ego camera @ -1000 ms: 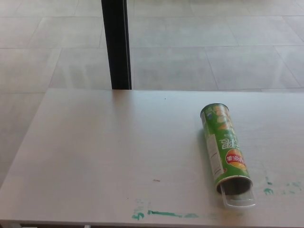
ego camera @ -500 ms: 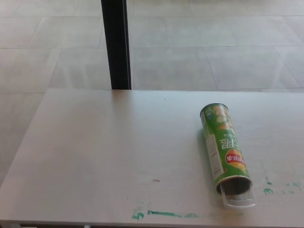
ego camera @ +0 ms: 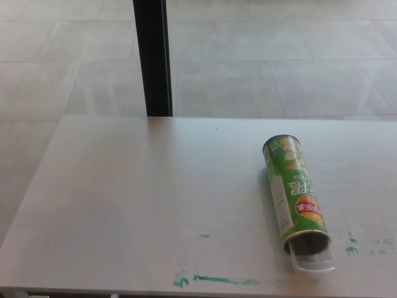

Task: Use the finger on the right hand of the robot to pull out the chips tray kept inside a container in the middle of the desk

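Along the near edge of the pale desk (ego camera: 124, 205) runs a streak of green paint smears (ego camera: 214, 280), with a few smaller green marks (ego camera: 366, 246) near the right edge; neither of the robot's hands shows anywhere in the head view, so how far either is open, or whether it has hold of anything, cannot be told; just beyond the near edge, on the right side of the desk rather than at its centre, a clear plastic chips tray (ego camera: 313, 263) pokes a short way out of the open mouth of a green chips can (ego camera: 293, 192); the tray's lip rests on the desk surface, and the rest of it is hidden inside the can; the can lies on its side, its open mouth toward the near edge and its closed end pointing away, angled slightly to the left; a red and orange logo sits on the label near the mouth; a tiny dark speck (ego camera: 204, 235) lies on the bare desk to the can's left, well apart from it; past the far edge of the desk a black vertical post (ego camera: 152, 56) rises from behind the desktop; beyond it stretches a floor of large grey tiles (ego camera: 279, 56).
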